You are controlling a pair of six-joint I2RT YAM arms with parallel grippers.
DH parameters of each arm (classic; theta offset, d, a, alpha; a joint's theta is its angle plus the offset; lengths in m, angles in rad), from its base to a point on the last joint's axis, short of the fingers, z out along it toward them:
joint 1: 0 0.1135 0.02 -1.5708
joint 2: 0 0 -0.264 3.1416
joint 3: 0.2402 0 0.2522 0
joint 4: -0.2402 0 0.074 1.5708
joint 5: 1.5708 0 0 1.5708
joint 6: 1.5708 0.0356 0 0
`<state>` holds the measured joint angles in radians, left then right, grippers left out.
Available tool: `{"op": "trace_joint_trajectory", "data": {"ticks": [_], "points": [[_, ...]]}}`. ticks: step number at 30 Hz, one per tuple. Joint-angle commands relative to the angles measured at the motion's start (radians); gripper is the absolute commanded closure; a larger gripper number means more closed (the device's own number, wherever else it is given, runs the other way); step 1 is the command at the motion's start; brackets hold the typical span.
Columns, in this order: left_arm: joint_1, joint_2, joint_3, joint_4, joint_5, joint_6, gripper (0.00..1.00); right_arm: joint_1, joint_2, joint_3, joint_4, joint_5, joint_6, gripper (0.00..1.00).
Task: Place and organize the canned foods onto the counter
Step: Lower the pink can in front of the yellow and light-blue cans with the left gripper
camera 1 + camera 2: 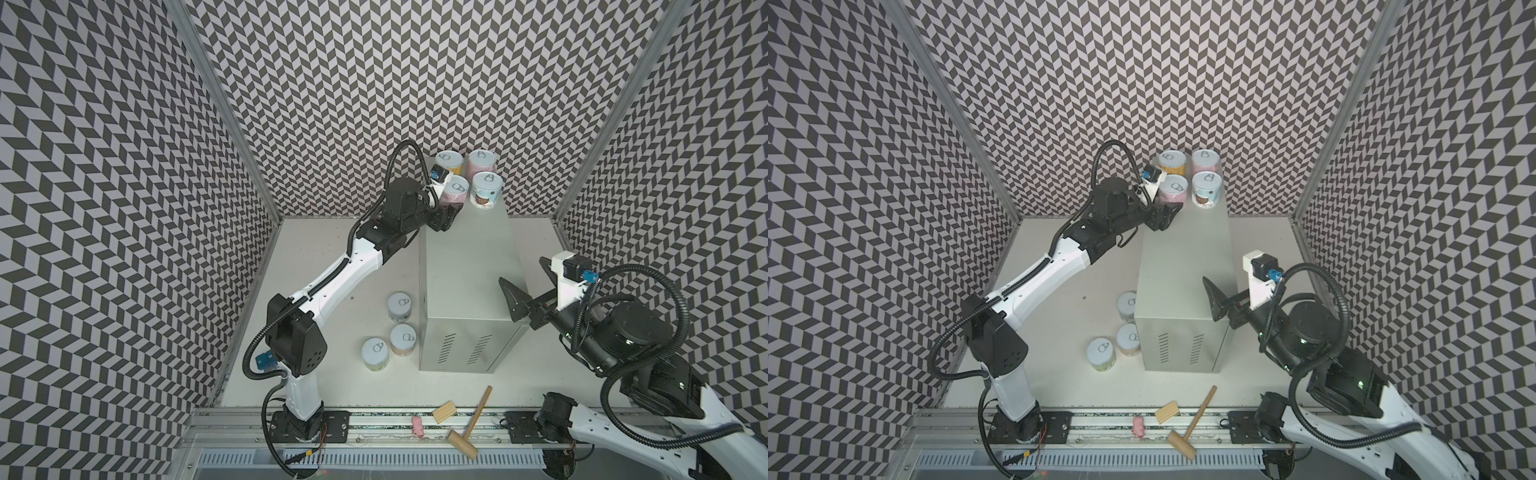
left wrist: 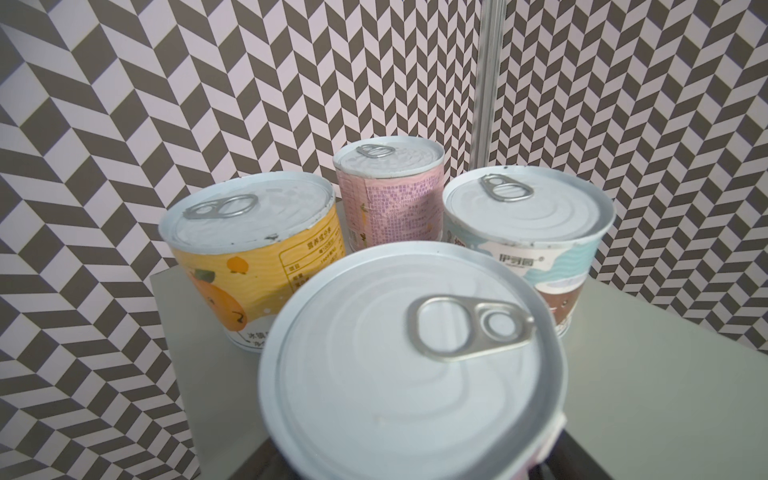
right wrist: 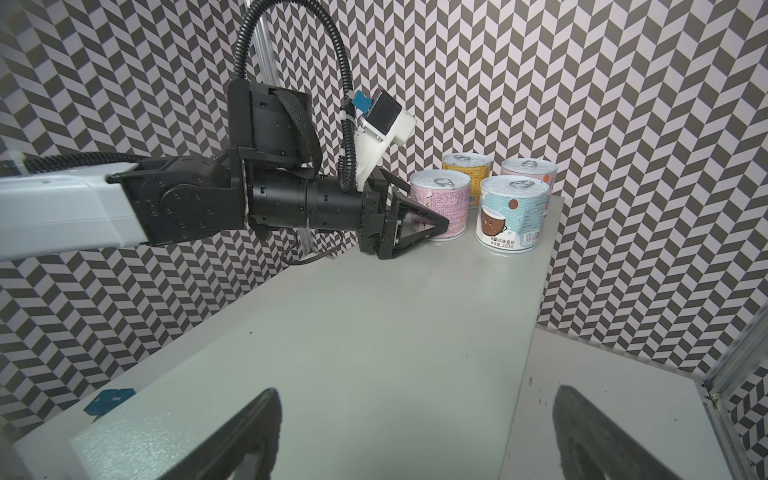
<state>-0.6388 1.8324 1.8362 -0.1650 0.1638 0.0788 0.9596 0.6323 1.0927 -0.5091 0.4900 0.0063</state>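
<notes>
The counter (image 1: 465, 266) is a tall grey cabinet. At its far end stand a yellow can (image 1: 449, 163), a pink can (image 1: 482, 163), a light blue can (image 1: 487, 191) and a second pink can (image 1: 457, 192). My left gripper (image 1: 445, 218) has a finger on each side of this second pink can (image 2: 415, 357), which rests on the counter top. The can's lid hides the jaws, so contact is unclear. My right gripper (image 3: 415, 432) is open and empty over the counter's near right edge. On the white tabletop left of the counter stand three cans (image 1: 400, 306) (image 1: 403, 338) (image 1: 375, 353).
A wooden mallet (image 1: 471, 424), a wooden block (image 1: 444, 411) and a small pink piece (image 1: 417, 426) lie at the front rail. A blue tag (image 3: 110, 401) sits on the white tabletop by my left arm's base. Patterned walls close in on three sides.
</notes>
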Motion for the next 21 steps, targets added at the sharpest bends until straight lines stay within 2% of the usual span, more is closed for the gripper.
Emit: {"op": "trace_joint_trajectory", "data": {"ticks": [1,21], "points": [[0.008,0.016,-0.025,-0.073,-0.017,0.032,0.25,0.000,-0.009,-0.005,0.034,0.001,0.012,0.01],[0.016,0.064,0.031,-0.087,-0.030,0.039,0.27,0.000,-0.007,-0.007,0.028,0.010,0.004,0.01]]}}
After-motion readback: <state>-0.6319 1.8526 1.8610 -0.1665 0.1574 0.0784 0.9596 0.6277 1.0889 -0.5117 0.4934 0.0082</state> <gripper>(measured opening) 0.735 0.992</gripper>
